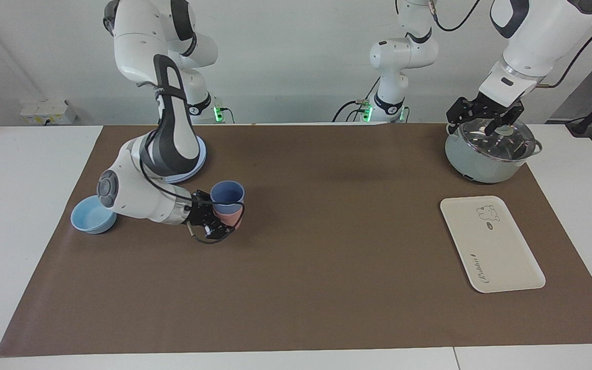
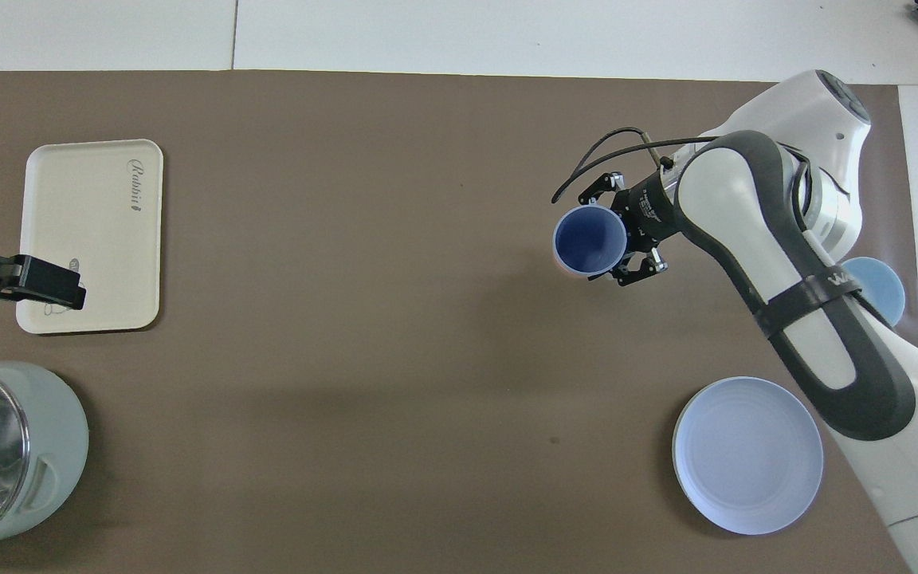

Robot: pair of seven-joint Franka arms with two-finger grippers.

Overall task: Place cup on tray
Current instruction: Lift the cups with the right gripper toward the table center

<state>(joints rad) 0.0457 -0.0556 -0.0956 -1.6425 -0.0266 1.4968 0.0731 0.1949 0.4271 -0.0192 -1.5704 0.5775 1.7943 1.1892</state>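
Grasp or carry step. Right claw (image 1: 217, 215) at cup (image 1: 227, 196), toward right arm's end of counter; fingers flank it, grip closure unclear. Cup sits nested on pink tumbler (image 1: 230, 219). Next: carry both cups to tray (image 1: 491, 243) at left arm's end. Left claw (image 1: 481, 117) waits over tray.

Brown mat (image 1: 301, 267) on white table (image 1: 18, 205), holding tray (image 1: 491, 246), pot (image 1: 486, 154), plate (image 2: 746, 454), bowl (image 1: 90, 218)

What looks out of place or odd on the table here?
Nothing is spilled or damaged. One oddity: the periwinkle-blue plastic tumbler sits in the salmon-pink tumbler, with the right gripper at the stack. The cream-white rectangular tray lies slightly askew. The left gripper waits over the tray.
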